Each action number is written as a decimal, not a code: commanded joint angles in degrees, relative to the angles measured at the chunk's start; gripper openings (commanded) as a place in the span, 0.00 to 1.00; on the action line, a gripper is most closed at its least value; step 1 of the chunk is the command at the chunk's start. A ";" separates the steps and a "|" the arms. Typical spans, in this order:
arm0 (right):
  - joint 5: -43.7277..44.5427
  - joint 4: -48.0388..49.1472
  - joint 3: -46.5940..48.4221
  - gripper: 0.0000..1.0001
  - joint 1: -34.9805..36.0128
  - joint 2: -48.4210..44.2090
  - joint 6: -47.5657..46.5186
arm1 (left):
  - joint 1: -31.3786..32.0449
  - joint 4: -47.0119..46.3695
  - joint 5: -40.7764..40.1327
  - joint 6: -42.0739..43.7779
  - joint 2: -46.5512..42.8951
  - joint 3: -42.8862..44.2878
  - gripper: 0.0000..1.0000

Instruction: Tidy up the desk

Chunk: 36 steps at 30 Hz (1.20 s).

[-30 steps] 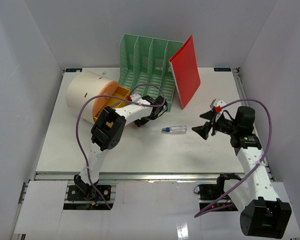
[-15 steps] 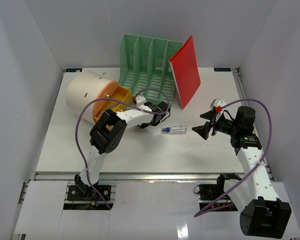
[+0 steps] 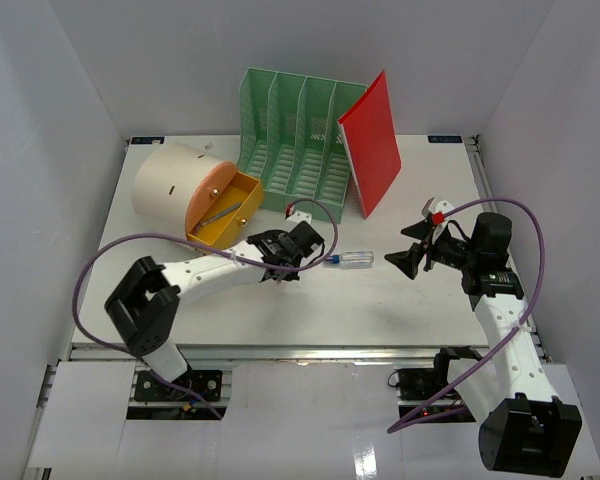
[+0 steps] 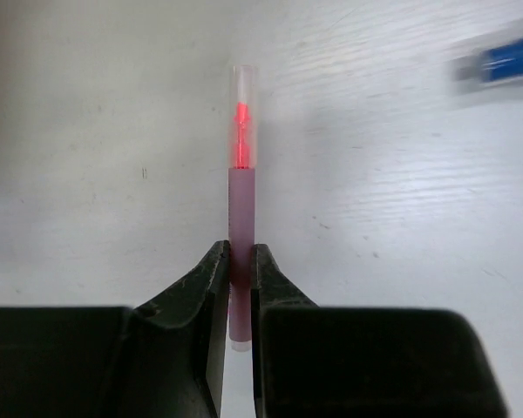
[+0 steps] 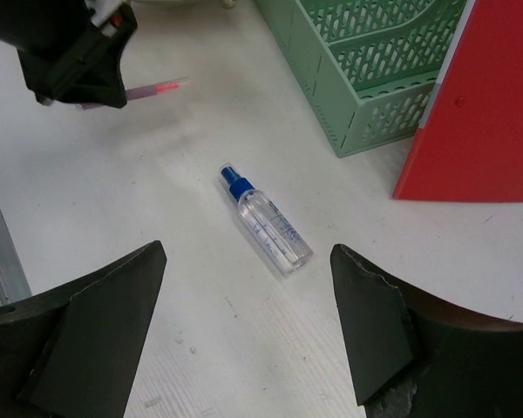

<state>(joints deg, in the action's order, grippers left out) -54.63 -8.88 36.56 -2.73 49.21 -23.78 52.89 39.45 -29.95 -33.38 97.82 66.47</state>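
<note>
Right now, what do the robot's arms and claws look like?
The left arm and right arm are white with black joints, each trailing a purple cable. The left gripper and right gripper are black, wedge-fingered; a red tag marks the right.

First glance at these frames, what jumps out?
The red folder leaning against the green file rack at the far side of the desk grabs the eye first. Near mid-desk, the left gripper is shut on a pink pen, and a small blue-capped spray bottle lies between it and the open right gripper.
</note>
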 commanded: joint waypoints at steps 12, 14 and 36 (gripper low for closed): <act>-1.36 1.33 -0.87 0.83 -0.70 -0.34 -0.30 | -14.92 -9.57 27.03 34.85 -27.05 2.35 0.00; -1.60 1.37 -0.83 0.83 -0.70 -0.13 -0.34 | -18.00 -9.87 26.06 38.37 -28.45 3.17 0.00; -2.23 1.24 -0.87 0.83 -0.79 0.18 -0.56 | -31.18 -15.73 19.23 49.29 -25.22 -1.78 0.20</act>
<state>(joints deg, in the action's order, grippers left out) -55.46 -8.86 35.77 -3.31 49.25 -24.16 23.63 26.17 -10.13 15.18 73.58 66.17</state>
